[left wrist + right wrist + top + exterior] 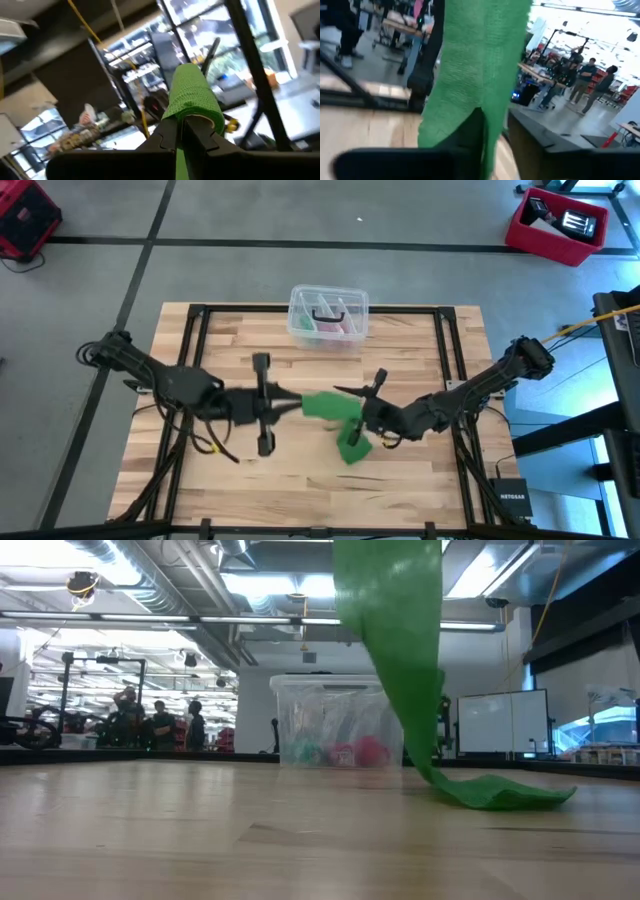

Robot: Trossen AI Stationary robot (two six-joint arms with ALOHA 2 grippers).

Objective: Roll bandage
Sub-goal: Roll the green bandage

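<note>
We count one bandage (338, 420), one clear box (328, 315) beyond it on the table (420, 470), two grippers, left (296, 403) and right (358, 418), flanking the bandage.

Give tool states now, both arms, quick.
Left tool: shut on the bandage, rolled end.
Right tool: opening on the bandage strip; its tail trails onto the table.

I note the bandage (335, 416) at table centre between both grippers, the plastic box (328, 315) at twelve o'clock behind it.
</note>
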